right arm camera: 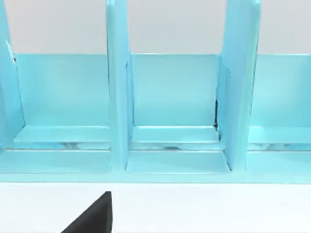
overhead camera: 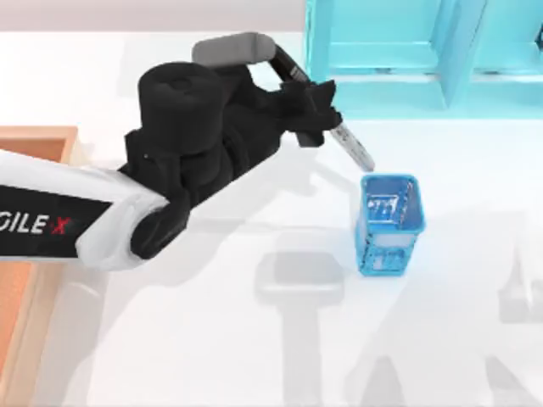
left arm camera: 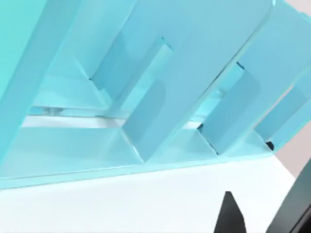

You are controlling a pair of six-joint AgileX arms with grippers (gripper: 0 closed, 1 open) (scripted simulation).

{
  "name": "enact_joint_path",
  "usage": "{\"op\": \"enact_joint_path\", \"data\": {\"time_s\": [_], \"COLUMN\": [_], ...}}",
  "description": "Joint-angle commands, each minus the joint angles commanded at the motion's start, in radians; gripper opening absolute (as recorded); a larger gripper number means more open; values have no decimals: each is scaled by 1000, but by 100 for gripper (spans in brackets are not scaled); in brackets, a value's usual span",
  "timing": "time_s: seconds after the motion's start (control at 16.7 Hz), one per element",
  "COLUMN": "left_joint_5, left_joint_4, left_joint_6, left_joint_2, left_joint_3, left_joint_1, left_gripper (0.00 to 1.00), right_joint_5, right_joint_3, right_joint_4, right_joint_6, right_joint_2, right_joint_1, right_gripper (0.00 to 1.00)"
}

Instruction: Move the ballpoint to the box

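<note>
Your left gripper holds the ballpoint between closed fingers, its tip slanting just above the blue cup. The turquoise frame stands close behind; the box lies at the tabletop's left edge.

Open desk between blue cup and box; turquoise frame blocks far side, apparently near left end effector.
</note>
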Motion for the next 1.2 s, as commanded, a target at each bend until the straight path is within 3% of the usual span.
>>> {"op": "enact_joint_path", "data": {"time_s": [0.36, 0.84, 1.02, 1.2], "left_joint_5": [140, 178, 305, 525], "left_joint_4": [-215, -213, -173, -117], "left_joint_6": [23, 30, 51, 86], "left_joint_2": [-277, -274, -232, -174], "left_joint_3": [-73, -65, -45, -20], "left_joint_1": [145, 171, 260, 402], "left_gripper": [0, 0, 0, 0], "right_joint_5": [0, 0, 0, 0], "right_joint_3": [0, 0, 0, 0], "right_joint_4": [0, 0, 0, 0], "right_joint_6": [0, 0, 0, 0], "right_joint_2": [0, 0, 0, 0], "right_joint_1": [0, 0, 0, 0], "right_gripper": [100, 100, 100, 100]}}
